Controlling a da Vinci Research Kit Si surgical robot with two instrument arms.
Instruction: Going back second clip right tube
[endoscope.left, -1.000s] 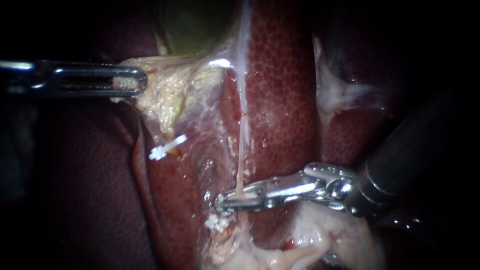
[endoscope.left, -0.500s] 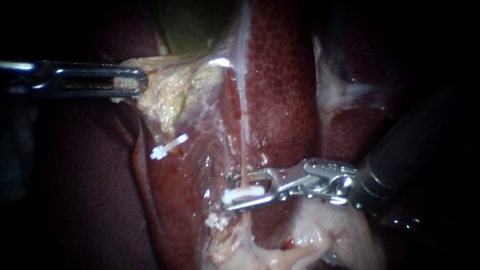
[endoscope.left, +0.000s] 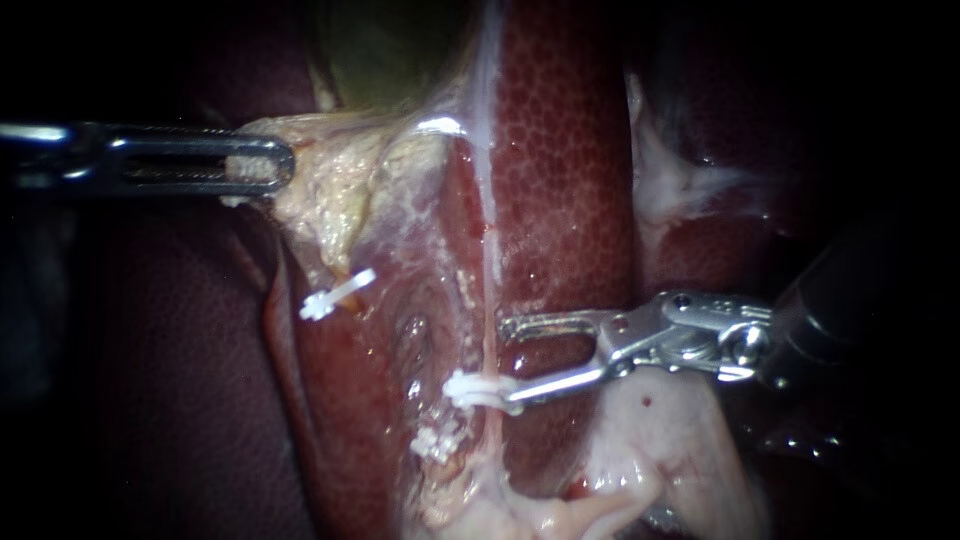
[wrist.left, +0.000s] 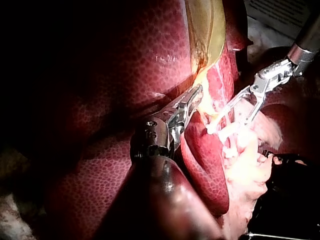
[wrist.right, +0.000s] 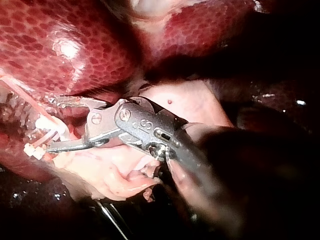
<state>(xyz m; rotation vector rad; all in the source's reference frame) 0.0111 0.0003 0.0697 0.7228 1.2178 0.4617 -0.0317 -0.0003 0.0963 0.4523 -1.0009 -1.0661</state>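
The right tube (endoscope.left: 489, 290) runs as a thin pale strand down over the liver (endoscope.left: 570, 150). A white clip (endoscope.left: 472, 390) sits closed across it, and a second white clip (endoscope.left: 435, 443) lies just below. My right instrument (endoscope.left: 508, 360) stands open just right of the tube, with its lower jaw tip at the upper clip's end and nothing held. It also shows open in the right wrist view (wrist.right: 50, 124). My left instrument (endoscope.left: 270, 165) is shut on yellowish tissue at the gallbladder (endoscope.left: 390, 50) edge and holds it taut, as the left wrist view (wrist.left: 192, 102) also shows.
Another white clip (endoscope.left: 337, 294) sits on the tissue strand left of the tube. Pale fatty tissue (endoscope.left: 650, 460) lies under the right instrument's shaft. Dark liver surface (endoscope.left: 150, 380) fills the left side.
The right instrument's jaws opened, left the white clip on the tube and drew back to the right. The left instrument stayed still.
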